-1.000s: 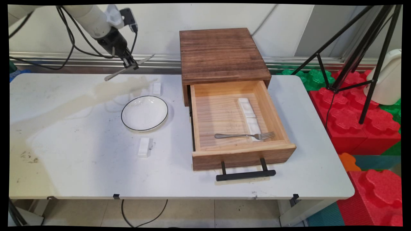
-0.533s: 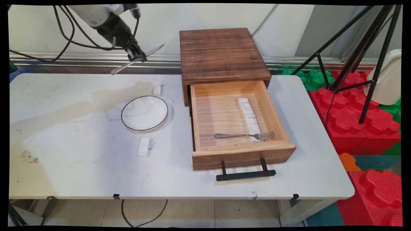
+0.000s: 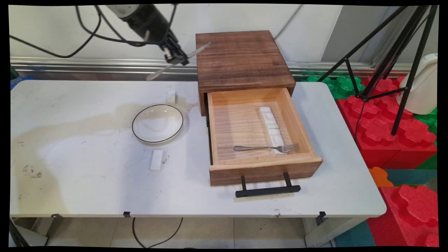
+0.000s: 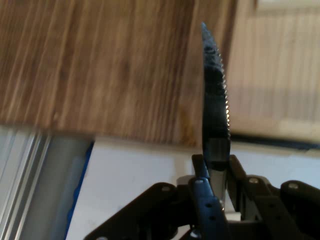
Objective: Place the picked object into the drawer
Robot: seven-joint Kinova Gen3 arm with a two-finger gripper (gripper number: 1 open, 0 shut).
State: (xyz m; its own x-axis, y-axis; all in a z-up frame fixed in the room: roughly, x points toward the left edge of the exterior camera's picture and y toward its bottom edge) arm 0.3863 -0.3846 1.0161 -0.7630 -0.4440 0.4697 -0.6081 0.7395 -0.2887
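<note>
My gripper (image 3: 176, 59) hangs high above the table's back edge, shut on a metal table knife (image 3: 180, 60) held crosswise. The blade tip reaches over the left edge of the dark wooden drawer box (image 3: 241, 59). In the hand view the serrated knife (image 4: 215, 100) stands up between my gripper (image 4: 216, 170), with the box top (image 4: 100, 65) behind it. Below and to the right, the light wooden drawer (image 3: 259, 133) is pulled open. A fork (image 3: 266, 148) and two white blocks (image 3: 271, 126) lie inside it.
A white plate with a black rim (image 3: 157, 123) sits left of the drawer. Small white blocks lie behind the plate (image 3: 170, 97) and in front of it (image 3: 157, 160). A black tripod (image 3: 388, 63) and red foam blocks (image 3: 395, 133) stand at the right.
My gripper has carried the knife rightward along the back of the table, from above the plate's far left to the left edge of the drawer box. Nothing else moved.
</note>
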